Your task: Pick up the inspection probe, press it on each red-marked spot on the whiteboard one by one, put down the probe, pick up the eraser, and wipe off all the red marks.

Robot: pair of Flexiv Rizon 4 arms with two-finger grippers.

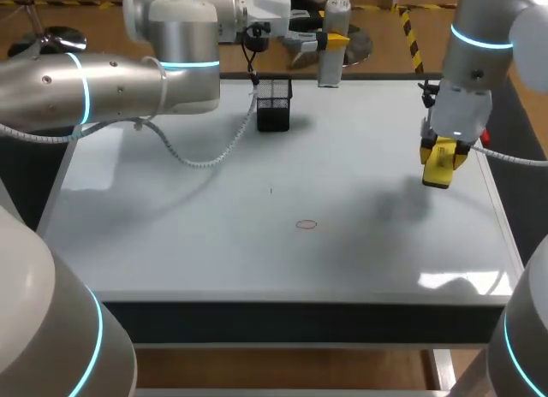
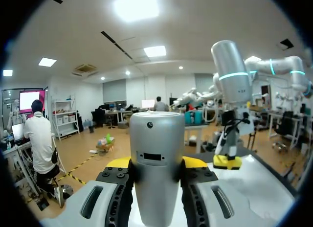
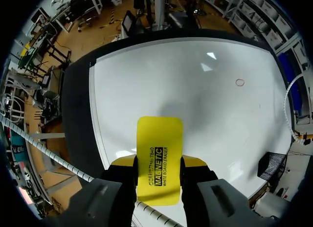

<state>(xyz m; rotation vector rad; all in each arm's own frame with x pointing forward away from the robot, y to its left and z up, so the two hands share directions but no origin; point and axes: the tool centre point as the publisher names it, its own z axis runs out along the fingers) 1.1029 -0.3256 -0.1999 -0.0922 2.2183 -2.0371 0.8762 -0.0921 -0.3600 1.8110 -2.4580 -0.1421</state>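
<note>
The inspection probe [image 1: 332,63], a silver cylinder, is upright in the air near the whiteboard's far edge with my left gripper [image 1: 330,40] shut on it. In the left wrist view the probe [image 2: 156,158] fills the gap between the yellow-tipped fingers [image 2: 196,162]. My right gripper [image 1: 443,156] hangs over the board's right side, shut on the yellow eraser [image 1: 439,166]. In the right wrist view the eraser [image 3: 159,158] sticks out flat between the fingers, above the board. One small red ring mark [image 1: 306,224] lies near the board's middle, also seen as a red mark [image 3: 239,82] far ahead of the eraser.
A black mesh basket [image 1: 274,103] stands on the whiteboard [image 1: 171,243] near the back, under my left arm's white cable [image 1: 214,157]. A tiny dark tick [image 1: 271,190] sits above the red ring. The basket [image 3: 273,166] shows near my left gripper.
</note>
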